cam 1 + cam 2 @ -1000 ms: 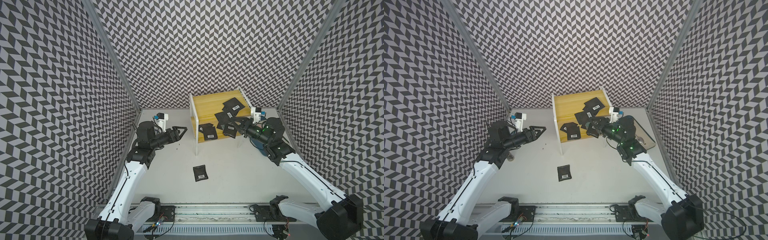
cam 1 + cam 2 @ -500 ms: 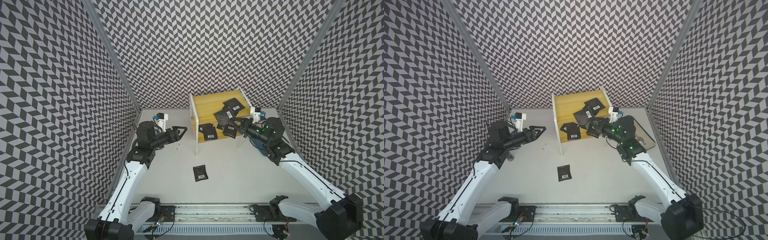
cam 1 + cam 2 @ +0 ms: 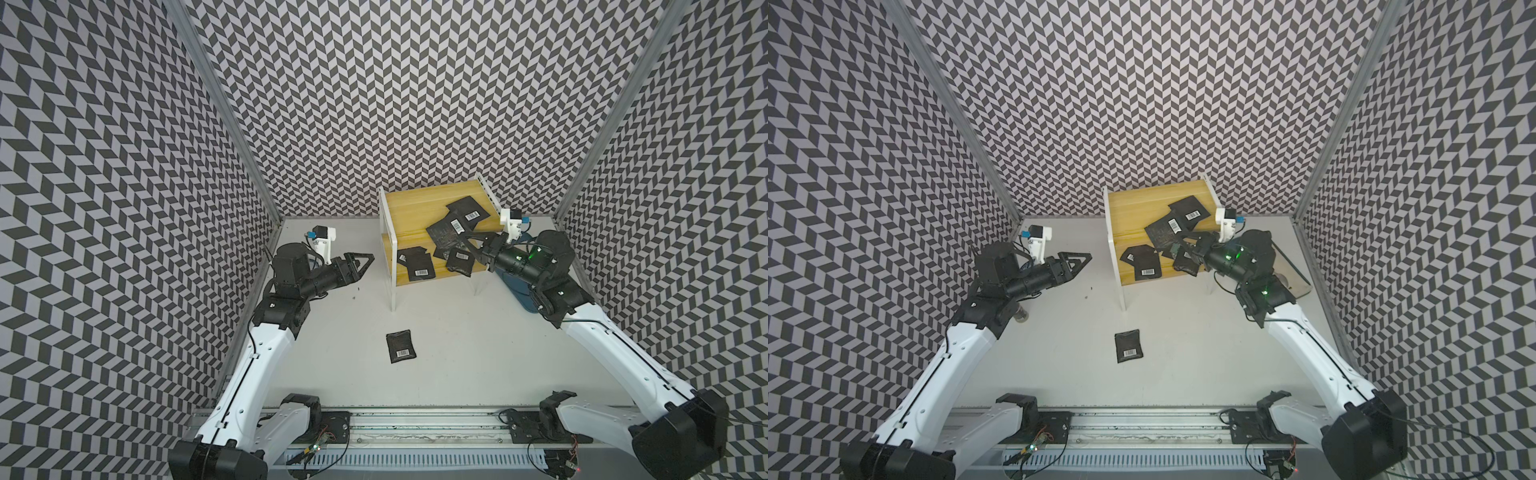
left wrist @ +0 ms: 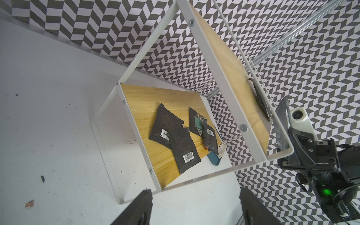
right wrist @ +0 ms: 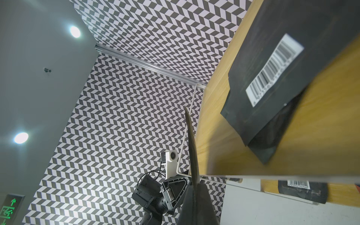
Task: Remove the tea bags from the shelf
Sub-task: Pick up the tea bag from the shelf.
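A tea bag [image 5: 303, 193] on the shelf [image 5: 342, 194] has a white barcode label [image 5: 298, 183] whose digits read about 6 973564 94904. The other labels' digits are too blurred to read. A green exit sign [image 5: 10, 211] shows an arrow and a running figure.

In its wrist view the right gripper [image 5: 195, 187] is cut off by the picture's edge, and the tea bag [image 5: 191, 148] pinched in it is seen only edge-on. The left gripper [image 4: 194, 192] is cropped likewise. The blue tray [image 3: 515, 289] is mostly hidden behind the right arm [image 3: 552, 286]. Barcode digits [image 3: 402, 353] cannot be read.
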You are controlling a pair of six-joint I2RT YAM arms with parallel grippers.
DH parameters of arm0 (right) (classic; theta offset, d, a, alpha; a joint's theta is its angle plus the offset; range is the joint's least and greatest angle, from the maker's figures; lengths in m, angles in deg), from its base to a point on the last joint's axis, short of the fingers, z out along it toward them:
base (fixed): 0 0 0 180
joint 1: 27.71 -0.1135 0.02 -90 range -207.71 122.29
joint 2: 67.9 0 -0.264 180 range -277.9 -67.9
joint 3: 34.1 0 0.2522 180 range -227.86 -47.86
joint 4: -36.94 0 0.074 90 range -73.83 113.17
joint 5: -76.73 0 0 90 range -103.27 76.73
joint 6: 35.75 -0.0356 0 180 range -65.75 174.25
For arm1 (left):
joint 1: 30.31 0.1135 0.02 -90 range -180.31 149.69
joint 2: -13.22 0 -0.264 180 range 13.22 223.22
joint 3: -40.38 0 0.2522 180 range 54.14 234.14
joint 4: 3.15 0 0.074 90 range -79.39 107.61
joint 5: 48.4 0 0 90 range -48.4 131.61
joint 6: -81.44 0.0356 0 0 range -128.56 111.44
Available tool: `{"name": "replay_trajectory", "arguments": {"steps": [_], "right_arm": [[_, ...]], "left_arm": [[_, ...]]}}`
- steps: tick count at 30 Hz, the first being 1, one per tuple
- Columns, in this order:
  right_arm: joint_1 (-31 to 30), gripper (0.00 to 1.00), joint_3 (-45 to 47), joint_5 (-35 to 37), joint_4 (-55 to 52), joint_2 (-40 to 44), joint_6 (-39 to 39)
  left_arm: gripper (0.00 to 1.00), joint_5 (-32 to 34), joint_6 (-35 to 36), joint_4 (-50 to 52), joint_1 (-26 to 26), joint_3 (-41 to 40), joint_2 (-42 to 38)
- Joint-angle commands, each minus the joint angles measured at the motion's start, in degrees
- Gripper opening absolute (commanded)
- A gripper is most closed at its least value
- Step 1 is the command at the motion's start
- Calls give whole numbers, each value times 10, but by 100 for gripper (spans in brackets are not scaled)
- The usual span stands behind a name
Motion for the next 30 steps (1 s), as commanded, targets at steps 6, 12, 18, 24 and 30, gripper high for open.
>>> {"name": "replay_trajectory", "arguments": {"steps": [6,12,18,24,30], "right_arm": [[11,0,-33,-63,4,19,50],[19,0,-57,-90,-74,36,122],[34,0,-50,-111,-84,45,129],[52,0,-60,-136,-123,46,168],[73,0,-73,-169,-212,54,262]], "left_arm": [[74,2,11,-9,-3,-2,-10],[74,1,10,-9,-2,-6,-10],[75,-11,9,-12,-3,-7,-10],[75,-11,26,12,-2,-19,-19],[75,-9,31,18,-3,-39,-30]]}}
